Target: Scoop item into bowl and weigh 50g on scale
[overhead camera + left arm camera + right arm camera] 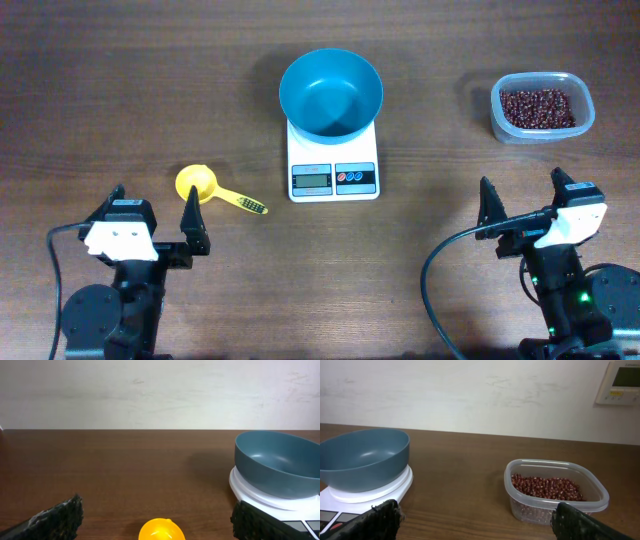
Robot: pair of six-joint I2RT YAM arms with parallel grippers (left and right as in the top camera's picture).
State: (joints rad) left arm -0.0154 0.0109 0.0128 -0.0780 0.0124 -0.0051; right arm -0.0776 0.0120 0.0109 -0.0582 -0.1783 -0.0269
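With left gripper (153, 192) and right gripper (521, 180) splayed, empty: could overshoot 50 g dumping beans (540, 107) into blue bowl (331, 95); kitchen scale (333, 152) display seemingly blank.

You work on a table (120, 90) of dark wood grain with a low sheen. At centre top of the overhead view:
- The bowl (330, 95) is smooth, slightly glossy blue plastic.
- The scale (333, 150) is smooth white plastic.

At upper right:
- The tub (541, 136) is clear plastic.
- The beans (540, 107) look shiny.

At left, the scoop (195, 183) is yellow plastic.
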